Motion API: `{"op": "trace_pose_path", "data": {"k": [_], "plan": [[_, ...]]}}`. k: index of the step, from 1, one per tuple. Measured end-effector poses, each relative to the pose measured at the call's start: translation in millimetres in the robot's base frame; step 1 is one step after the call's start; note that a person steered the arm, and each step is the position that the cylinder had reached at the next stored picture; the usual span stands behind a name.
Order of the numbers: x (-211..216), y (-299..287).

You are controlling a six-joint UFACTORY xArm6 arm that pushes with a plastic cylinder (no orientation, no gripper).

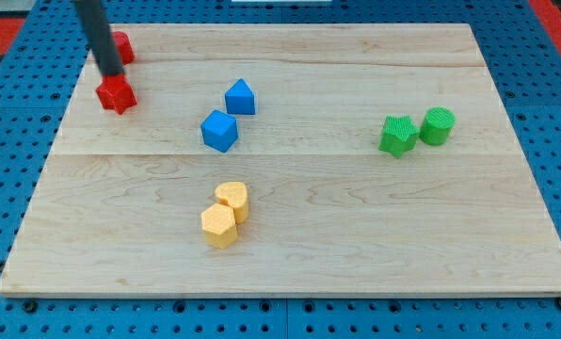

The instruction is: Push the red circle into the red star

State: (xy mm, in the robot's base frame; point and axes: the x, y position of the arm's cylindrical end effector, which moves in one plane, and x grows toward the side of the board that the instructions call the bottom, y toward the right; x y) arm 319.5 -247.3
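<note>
The red star (117,94) lies near the board's upper left. The red circle (122,46) sits just above it at the view's top left, partly hidden behind the dark rod. My tip (111,73) is between the two red blocks, just above the star and at the circle's lower left side. A small gap separates the circle from the star.
A blue cube (219,130) and a blue wedge-like block (240,97) sit right of the star. Two yellow blocks (225,215) touch near the bottom middle. A green star (396,135) and green cylinder (439,125) sit at the right. The wooden board (356,235) has blue pegboard around it.
</note>
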Motion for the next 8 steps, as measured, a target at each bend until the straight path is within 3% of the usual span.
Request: {"op": "trace_pose_path", "data": {"k": [1, 2, 4, 6, 7, 8], "plan": [[45.7, -3.4], [59.3, 21.2], [-15.5, -56.3], [-124.9, -35.2], [-111.2, -10.8], [-60.9, 7.0]]}}
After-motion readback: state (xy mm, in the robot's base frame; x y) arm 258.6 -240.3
